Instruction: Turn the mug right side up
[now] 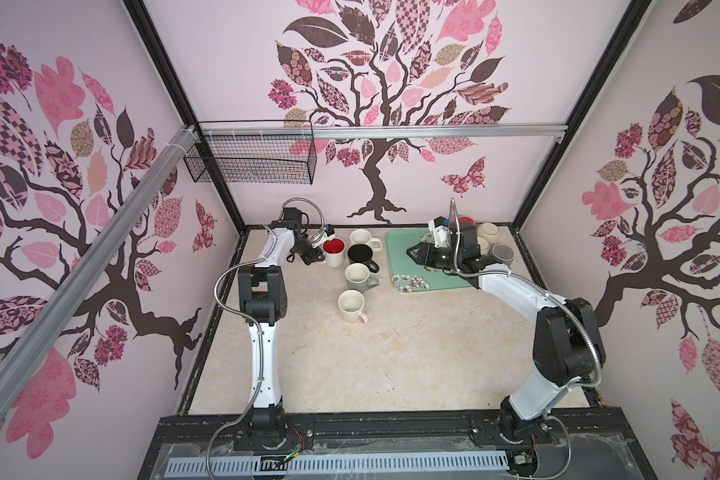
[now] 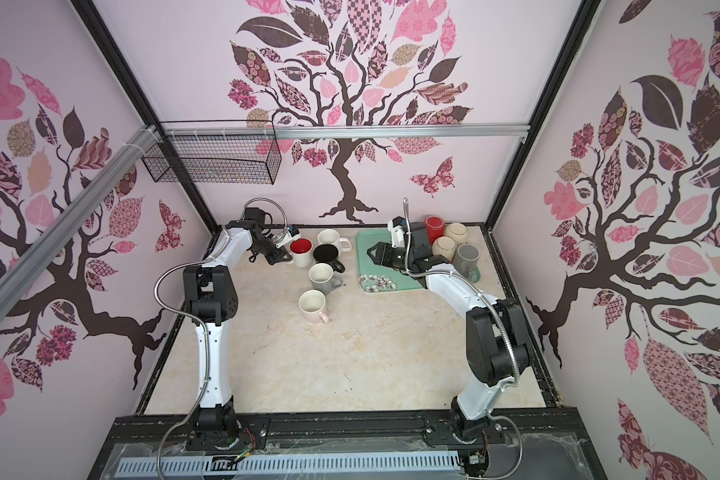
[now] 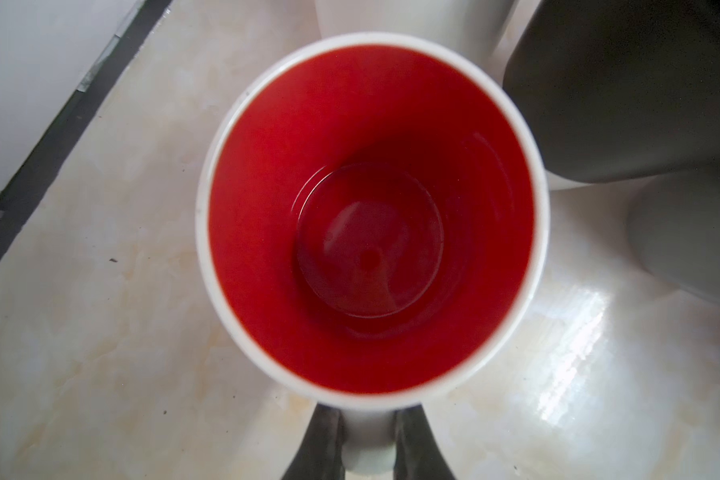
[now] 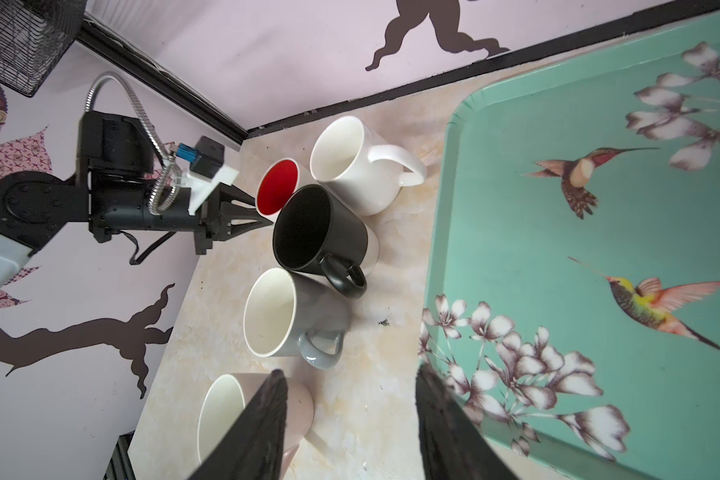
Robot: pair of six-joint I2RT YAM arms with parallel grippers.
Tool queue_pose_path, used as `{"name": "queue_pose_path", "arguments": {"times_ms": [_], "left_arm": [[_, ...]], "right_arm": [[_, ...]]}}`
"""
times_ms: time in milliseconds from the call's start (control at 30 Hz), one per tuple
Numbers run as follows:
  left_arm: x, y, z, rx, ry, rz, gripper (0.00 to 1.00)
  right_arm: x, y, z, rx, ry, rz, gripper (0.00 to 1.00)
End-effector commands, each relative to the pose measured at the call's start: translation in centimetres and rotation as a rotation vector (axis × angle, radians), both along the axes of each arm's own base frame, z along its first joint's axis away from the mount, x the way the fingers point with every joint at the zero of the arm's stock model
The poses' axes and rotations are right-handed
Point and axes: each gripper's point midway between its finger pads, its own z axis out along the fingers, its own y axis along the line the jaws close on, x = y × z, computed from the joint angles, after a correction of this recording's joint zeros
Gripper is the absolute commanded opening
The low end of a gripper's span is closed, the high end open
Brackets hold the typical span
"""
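1. My left pincer [image 3: 366, 415] was closed on the handle of the red-lined mug [image 1: 334, 251]. The mug stood mouth up at the far left of the surface [image 1: 391, 353], at the left end of a cluster of upright mugs. I judged that the turn was done and only the release was left.
2. I could not see its base meet the surface. If it hung a little above, opening there would have dropped it, and it could have rocked or tipped.
3. The black mug [image 1: 360, 254] sat just beside it on the right, and the white mug [image 1: 361, 237] was close on the far side. A sideways tug on the handle as I let go could have knocked the three together.
4. If I had pulled back before the jaws cleared the handle, I would have dragged the mug with me.
5. My right pincer [image 4: 350, 374] hung open and empty over the left part of the green tray [image 4: 516, 249]. Upside-down mugs stood behind it at the tray's far right, among them a grey mug [image 2: 466, 257]. A careless swing of that arm could have knocked one over.
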Motion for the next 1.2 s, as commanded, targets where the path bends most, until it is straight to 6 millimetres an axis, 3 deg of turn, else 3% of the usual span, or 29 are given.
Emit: {"name": "queue_pose_path", "arguments": {"times_ms": [0, 100, 267, 400, 500, 600, 700, 767, 800, 867, 1167], "left_arm": [[1.4, -1.0, 1.2, 0.019, -0.081, -0.066, 0.00], [2.4, -0.4, 0.5, 0.068, -0.106, -0.043, 0.10], [4.5, 1.9, 0.2, 0.182, -0.165, 0.073, 0.42], [4.3, 1.9, 1.0, 0.163, -0.174, 0.090, 0.50], [3.7, 1.8, 1.6, 0.154, -0.176, 0.091, 0.53], [2.6, 1.5, 2.5, 0.129, -0.183, 0.093, 0.60], [1.2, 0.8, 4.0, 0.066, -0.186, 0.091, 0.97], [0.9, 0.7, 5.3, 0.032, -0.197, 0.102, 0.97], [0.1, 0.6, 4.5, 0.023, -0.168, 0.104, 0.97], [-0.3, 0.8, 4.9, 0.017, -0.163, 0.114, 0.97], [-0.6, 3.3, 7.4, 0.042, -0.250, 0.206, 0.97]], "right_arm": [[1.0, 0.5, 0.3, -0.014, -0.020, 0.009, 0.52], [1.2, 0.5, 0.2, -0.017, -0.019, 0.005, 0.51], [1.5, -0.2, 0.0, -0.060, -0.028, -0.020, 0.52], [2.7, -2.0, -1.0, -0.191, -0.050, -0.090, 0.53], [4.8, -5.6, -1.9, -0.375, -0.051, -0.190, 0.56], [6.9, -10.7, -2.0, -0.482, -0.021, -0.305, 0.56], [7.8, -15.1, -2.2, -0.491, 0.022, -0.388, 0.57], [7.9, -17.7, -2.7, -0.494, 0.053, -0.433, 0.57], [7.8, -18.5, -3.2, -0.501, 0.068, -0.445, 0.57], [7.6, -20.1, -4.6, -0.516, 0.113, -0.468, 0.57], [7.8, -23.1, -10.0, -0.625, 0.237, -0.510, 0.58]]}}
